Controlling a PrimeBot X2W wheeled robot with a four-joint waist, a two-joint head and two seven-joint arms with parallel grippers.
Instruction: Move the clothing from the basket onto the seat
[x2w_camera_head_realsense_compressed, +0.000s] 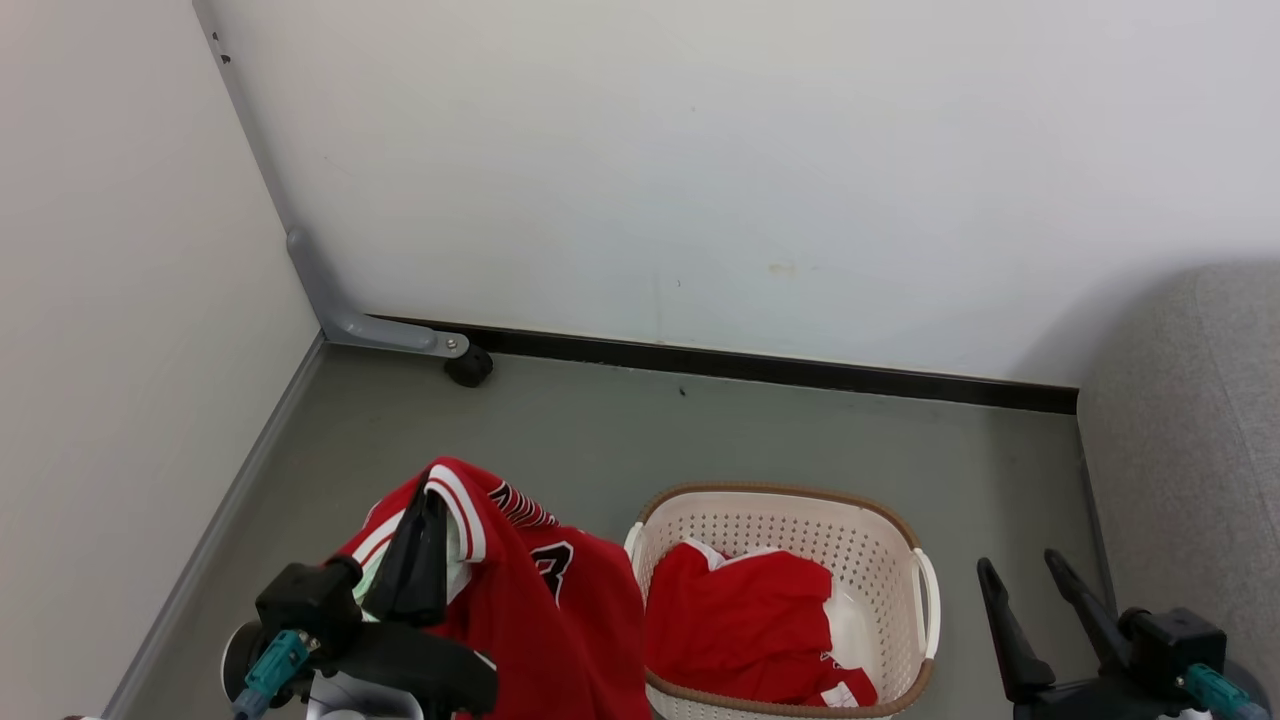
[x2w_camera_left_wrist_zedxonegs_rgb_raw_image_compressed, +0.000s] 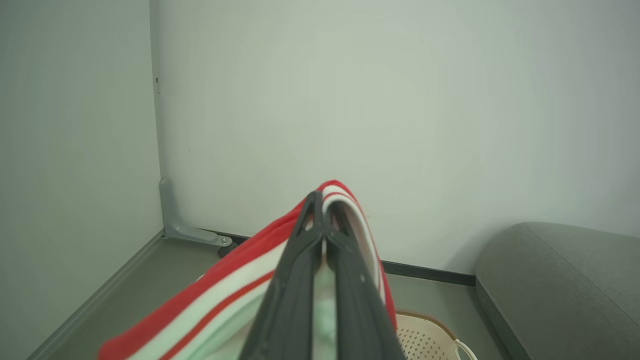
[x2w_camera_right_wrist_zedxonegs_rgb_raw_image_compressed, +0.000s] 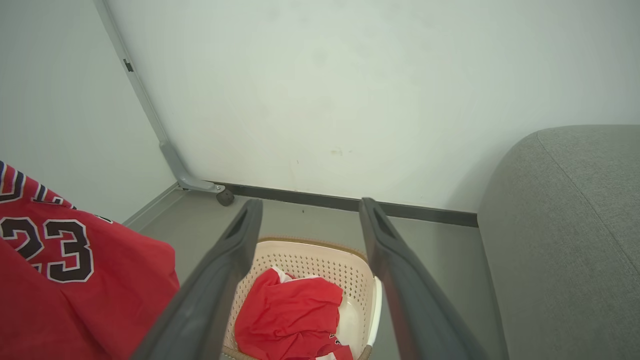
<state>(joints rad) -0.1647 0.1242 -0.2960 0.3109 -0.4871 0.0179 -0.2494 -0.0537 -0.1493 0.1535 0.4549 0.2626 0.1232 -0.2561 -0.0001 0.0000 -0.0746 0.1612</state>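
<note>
Left hand (x2w_camera_head_realsense_compressed: 432, 505) is raised, its fingers pinched tight on the white-striped edge of the red jersey (x2w_camera_head_realsense_compressed: 545, 610). The jersey hangs from that grip, clear of the basket (x2w_camera_head_realsense_compressed: 780, 492) and just to its left, with a black 23 showing in the right wrist view. Whether its hem reaches the floor (x2w_camera_head_realsense_compressed: 600, 430) is hard to say, as the cloth runs off the bottom of the head view. A second red garment (x2w_camera_head_realsense_compressed: 740, 625) lies crumpled inside the basket, which stands on the floor near the wall (x2w_camera_head_realsense_compressed: 700, 150). Right hand (x2w_camera_head_realsense_compressed: 1018, 562) hovers low with its fingers spread wide and nothing between them, placed between the basket and the grey seat (x2w_camera_head_realsense_compressed: 1190, 450).
</note>
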